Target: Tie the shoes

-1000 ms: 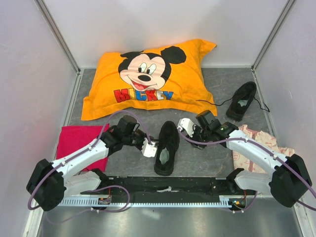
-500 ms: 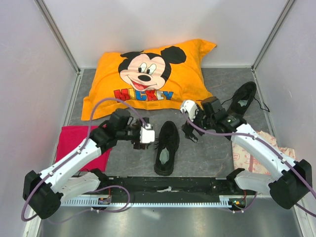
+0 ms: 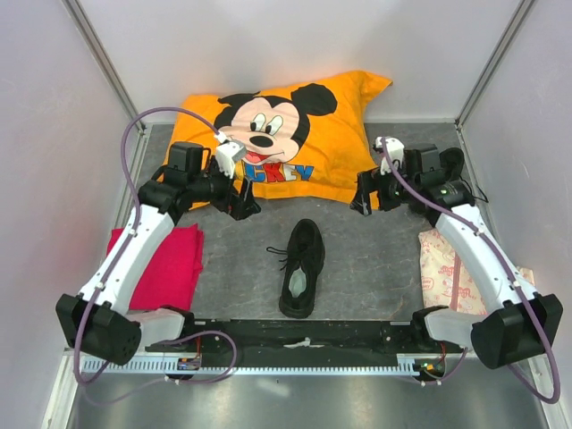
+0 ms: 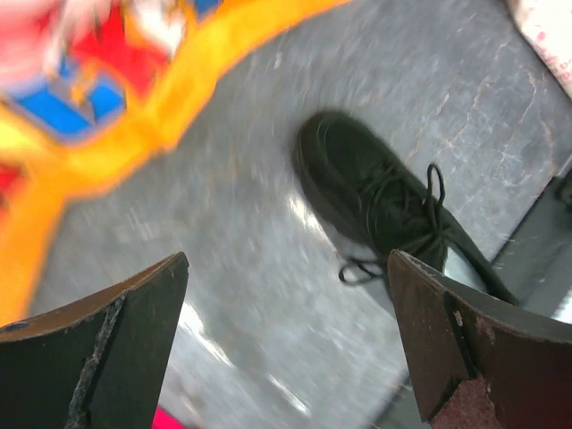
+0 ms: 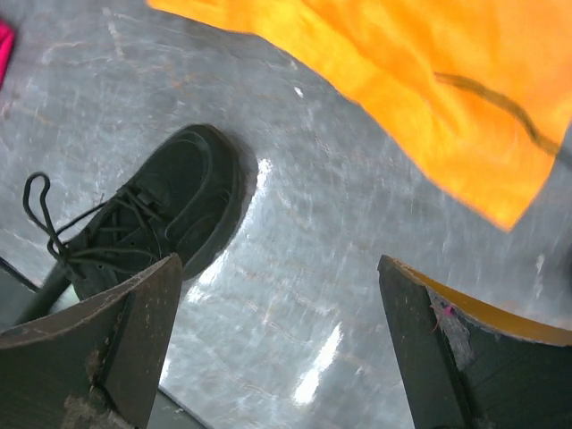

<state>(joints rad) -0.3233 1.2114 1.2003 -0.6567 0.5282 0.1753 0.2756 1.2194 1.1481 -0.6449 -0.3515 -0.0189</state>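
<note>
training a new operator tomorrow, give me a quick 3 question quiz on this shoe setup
1. True or false: the left gripper and the right gripper are both open and empty.
2. The centre shoe lies: A, toe toward the pillow; B, toe toward the arm bases; C, tipped on its side.
3. What colour is the cloth beside the left arm?

Key: 1 true; 2 A; 3 pink.
</note>
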